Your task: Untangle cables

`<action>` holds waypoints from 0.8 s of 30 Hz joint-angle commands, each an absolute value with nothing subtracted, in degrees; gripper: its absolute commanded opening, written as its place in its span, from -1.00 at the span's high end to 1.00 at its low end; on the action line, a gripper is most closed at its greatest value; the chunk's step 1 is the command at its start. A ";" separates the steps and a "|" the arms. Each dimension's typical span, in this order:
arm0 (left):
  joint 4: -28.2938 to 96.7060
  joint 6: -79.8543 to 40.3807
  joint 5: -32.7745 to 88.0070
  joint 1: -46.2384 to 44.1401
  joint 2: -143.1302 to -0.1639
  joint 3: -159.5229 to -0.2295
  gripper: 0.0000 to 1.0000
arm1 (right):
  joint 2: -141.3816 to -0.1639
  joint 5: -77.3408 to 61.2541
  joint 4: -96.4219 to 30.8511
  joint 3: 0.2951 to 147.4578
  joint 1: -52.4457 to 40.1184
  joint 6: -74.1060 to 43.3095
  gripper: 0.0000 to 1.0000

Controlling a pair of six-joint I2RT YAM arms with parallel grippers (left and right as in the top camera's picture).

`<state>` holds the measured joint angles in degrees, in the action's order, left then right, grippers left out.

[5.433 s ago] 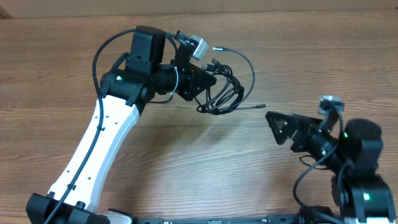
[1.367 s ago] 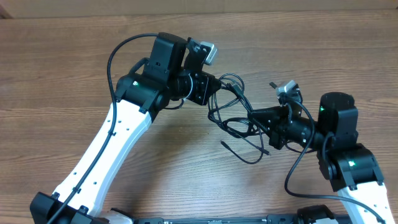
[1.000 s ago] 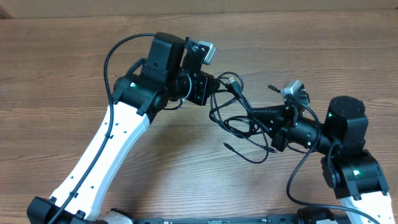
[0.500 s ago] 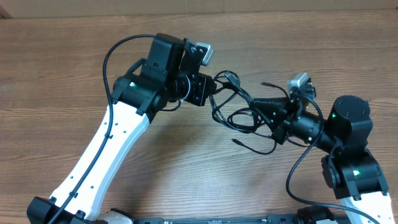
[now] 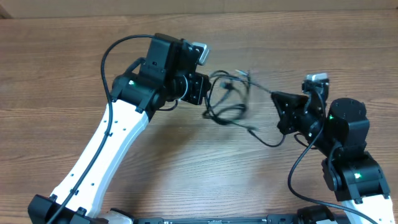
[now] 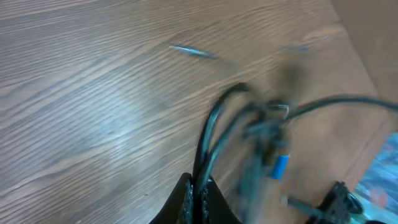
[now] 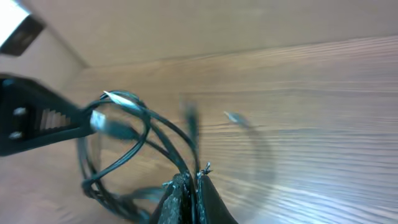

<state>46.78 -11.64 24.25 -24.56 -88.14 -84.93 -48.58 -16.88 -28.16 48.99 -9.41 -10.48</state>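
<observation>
- Left claw (image 5: 205, 94): stays clamped shut on the cables (image 5: 225, 106), which keeps the knotted bundle near the middle of the table (image 5: 56, 68)
- Right claw (image 5: 274, 96): shut on a strand, and has drawn back to the right, away from the bundle it reached into a moment ago
- Loops between the claws now stretch longer and thinner; the tangle appears to be loosening but not yet parted
</observation>
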 commanded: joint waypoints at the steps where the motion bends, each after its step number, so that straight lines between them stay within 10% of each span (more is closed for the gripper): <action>1: 46.74 -10.70 21.87 -24.01 -88.40 -85.97 0.92 | -47.64 -8.97 -28.21 50.76 -9.15 -10.76 0.91; 14: 46.54 -10.72 22.11 -24.03 -88.40 -85.95 0.91 | -47.64 -8.60 -31.51 50.76 -9.15 -10.70 0.82; 19: 46.54 -10.74 22.55 -24.03 -88.40 -85.97 0.91 | -47.64 -8.60 -32.77 50.76 -9.15 -10.70 -0.82; 24: 46.48 -10.74 24.12 -24.03 -88.40 -85.97 0.92 | -47.64 -10.24 -33.58 50.76 -9.15 -10.68 -1.00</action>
<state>46.89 -11.62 22.09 -24.34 -88.25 -84.93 -48.47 -9.41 -33.50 48.99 -9.37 -10.52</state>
